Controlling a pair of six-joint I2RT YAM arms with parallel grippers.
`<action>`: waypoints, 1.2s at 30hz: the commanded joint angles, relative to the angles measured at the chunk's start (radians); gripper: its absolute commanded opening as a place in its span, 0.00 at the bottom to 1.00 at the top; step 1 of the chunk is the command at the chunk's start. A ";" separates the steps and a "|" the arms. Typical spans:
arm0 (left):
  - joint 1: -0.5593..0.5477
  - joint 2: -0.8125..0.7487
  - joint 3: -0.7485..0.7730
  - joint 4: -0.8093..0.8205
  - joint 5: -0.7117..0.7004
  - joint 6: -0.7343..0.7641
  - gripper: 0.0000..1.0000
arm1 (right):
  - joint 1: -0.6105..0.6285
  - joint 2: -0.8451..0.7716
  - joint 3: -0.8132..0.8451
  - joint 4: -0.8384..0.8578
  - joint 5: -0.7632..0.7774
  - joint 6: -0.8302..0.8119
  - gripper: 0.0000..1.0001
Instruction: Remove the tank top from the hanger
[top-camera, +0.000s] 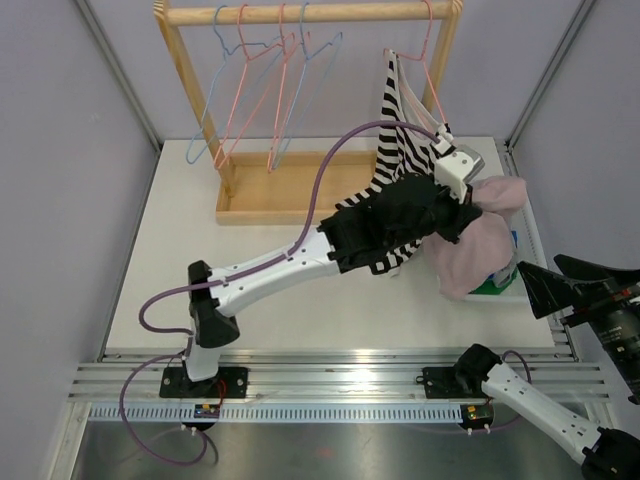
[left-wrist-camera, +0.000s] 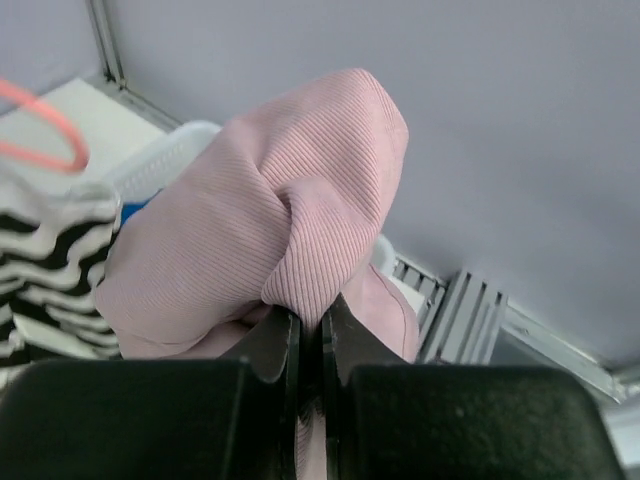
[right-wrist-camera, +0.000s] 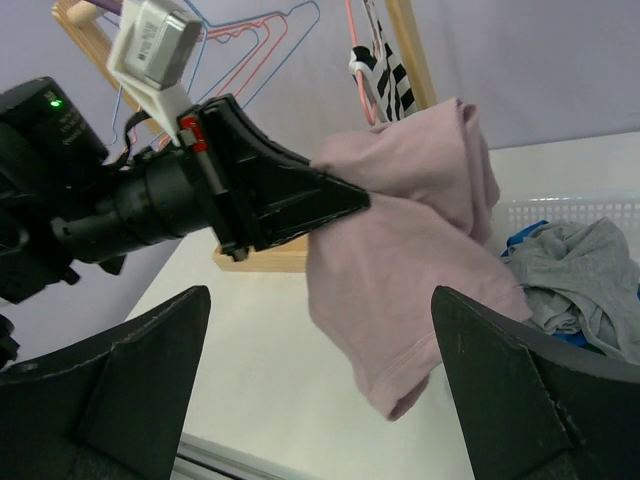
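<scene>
hanging at the right end of the wooden rack (top-camera: 300, 13): striped tank top (top-camera: 400, 130), black and white, straps over a pink hanger (top-camera: 424, 62) hooked on the top rail. not yet off the hanger. lower part hidden behind the left arm.

just beyond the rack's right post and towards its front: left gripper (left-wrist-camera: 310, 330), jaws pressed nearly together, pinching a fold of a pink ribbed garment (left-wrist-camera: 260, 230). garment bunched above the fingertips and drooping below them, apart from the tank top as far as can be told.

to the right of the rack's base: white basket (right-wrist-camera: 560, 210) with grey cloth (right-wrist-camera: 570, 260) and something blue inside, the pink garment's hem hanging beside its wall.

well away from the rack, at the near right: right gripper (right-wrist-camera: 320, 300), fingers spread wide, holding nothing, facing the pink garment.

at the rack's left half: several spare wire hangers (top-camera: 260, 60), blue and pink, bare.
</scene>
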 joint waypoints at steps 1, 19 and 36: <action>0.008 0.120 0.153 0.176 -0.043 0.084 0.00 | 0.004 0.030 0.042 -0.033 0.038 -0.028 0.99; 0.126 0.577 0.432 0.290 0.121 0.027 0.90 | 0.003 0.067 -0.016 -0.063 0.073 -0.018 0.99; -0.003 -0.112 -0.191 0.133 0.143 0.013 0.99 | 0.004 0.246 0.223 0.008 0.332 -0.097 1.00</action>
